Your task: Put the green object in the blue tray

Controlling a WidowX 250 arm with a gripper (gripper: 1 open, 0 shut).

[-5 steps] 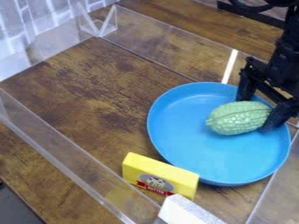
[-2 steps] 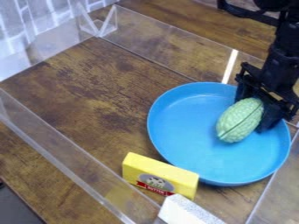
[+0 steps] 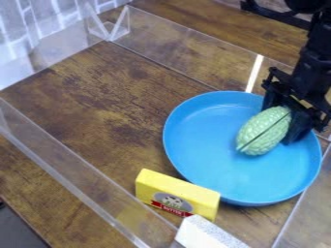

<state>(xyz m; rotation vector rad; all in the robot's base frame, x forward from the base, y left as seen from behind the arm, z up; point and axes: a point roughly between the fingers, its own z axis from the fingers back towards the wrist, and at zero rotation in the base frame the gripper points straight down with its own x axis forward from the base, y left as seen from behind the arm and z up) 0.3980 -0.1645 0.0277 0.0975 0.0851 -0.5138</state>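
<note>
The green object [image 3: 262, 132], a pale green bumpy oval, lies tilted inside the blue tray [image 3: 207, 155], near its right rim. My black gripper [image 3: 293, 108] points down over the object's upper right end, one finger on each side of that end. The fingers stand apart, but I cannot make out whether they press on the object. The tray sits on the wooden table at the right.
A yellow rectangular block [image 3: 177, 194] lies just in front of the tray's left edge, with a white item [image 3: 207, 235] below it. Clear plastic walls [image 3: 77, 184] fence the wooden surface at the front, left and back.
The green object has swung from lying crosswise to a diagonal pose in the tray. The gripper has stayed in the same spot.
</note>
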